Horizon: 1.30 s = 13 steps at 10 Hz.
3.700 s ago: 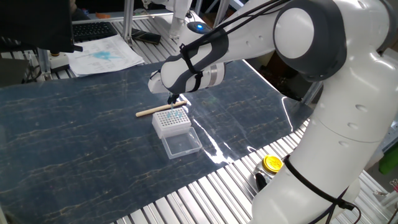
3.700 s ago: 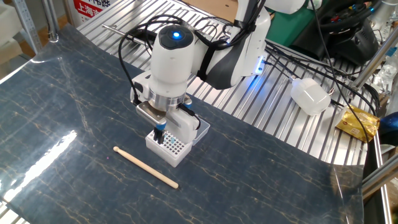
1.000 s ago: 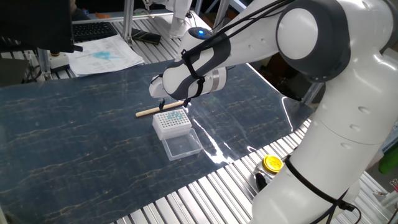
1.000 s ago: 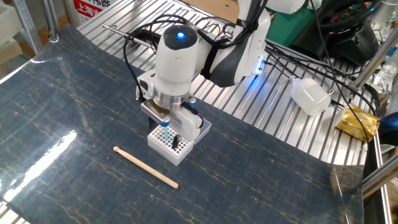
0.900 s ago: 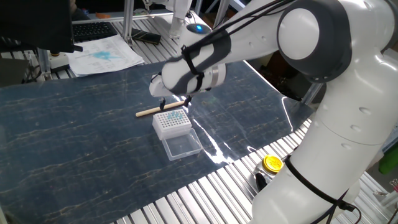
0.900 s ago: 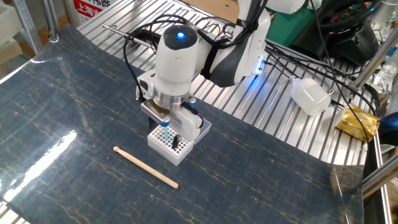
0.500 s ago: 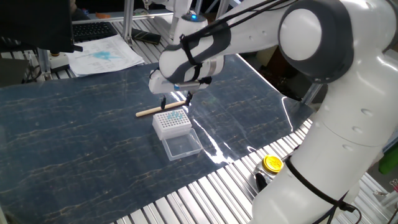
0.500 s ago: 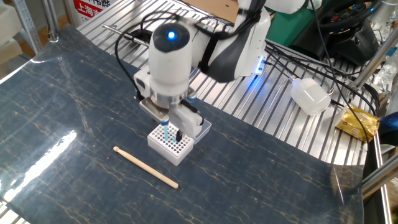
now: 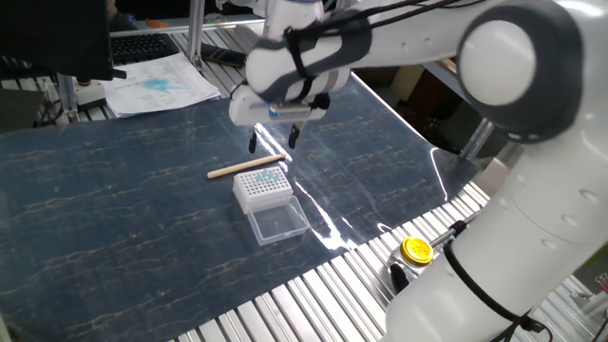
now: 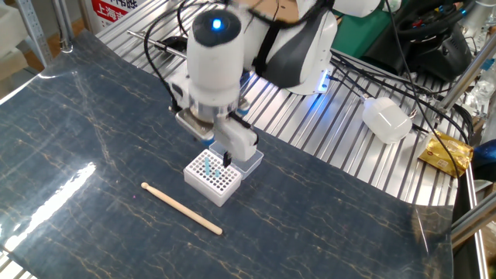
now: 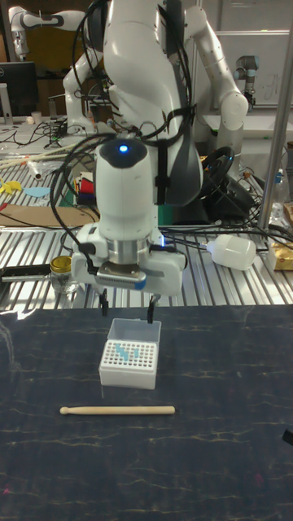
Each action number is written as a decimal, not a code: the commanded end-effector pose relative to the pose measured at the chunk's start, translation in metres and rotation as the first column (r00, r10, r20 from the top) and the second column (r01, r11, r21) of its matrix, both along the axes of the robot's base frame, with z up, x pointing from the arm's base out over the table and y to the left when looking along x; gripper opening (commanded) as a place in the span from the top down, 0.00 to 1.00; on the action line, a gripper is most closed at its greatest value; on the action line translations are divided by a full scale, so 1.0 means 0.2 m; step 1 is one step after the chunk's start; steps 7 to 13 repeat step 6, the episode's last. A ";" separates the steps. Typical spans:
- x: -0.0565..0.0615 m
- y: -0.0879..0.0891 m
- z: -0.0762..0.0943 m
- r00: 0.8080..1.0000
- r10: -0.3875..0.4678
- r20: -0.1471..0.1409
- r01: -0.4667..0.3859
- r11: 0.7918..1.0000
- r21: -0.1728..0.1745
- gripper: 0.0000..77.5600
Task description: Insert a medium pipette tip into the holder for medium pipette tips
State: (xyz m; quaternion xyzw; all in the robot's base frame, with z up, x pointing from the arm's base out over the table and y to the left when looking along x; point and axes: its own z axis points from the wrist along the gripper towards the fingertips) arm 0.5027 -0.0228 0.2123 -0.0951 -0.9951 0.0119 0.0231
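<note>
You see a glossy white Franka arm [image 11: 138, 49] with dark grey joints, black cables, a blue wrist light [image 11: 123, 149].

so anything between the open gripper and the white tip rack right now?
Nothing. In the tall fixed view the two-finger gripper hangs open above the white box-shaped rack, only air between them; teal pipette tips sit in the rack's grid.

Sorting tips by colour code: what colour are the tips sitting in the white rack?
Teal-blue tips in the white rack; clearest in the tall fixed view.
</note>
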 end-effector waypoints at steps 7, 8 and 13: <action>-0.01 0.04 0.30 0.998 0.054 -0.035 -0.054 0.999 -0.001 0.00; -0.01 0.04 0.30 0.998 0.054 -0.035 -0.054 0.999 -0.001 0.00; -0.01 0.04 0.30 0.998 0.054 -0.035 -0.054 0.999 -0.001 0.00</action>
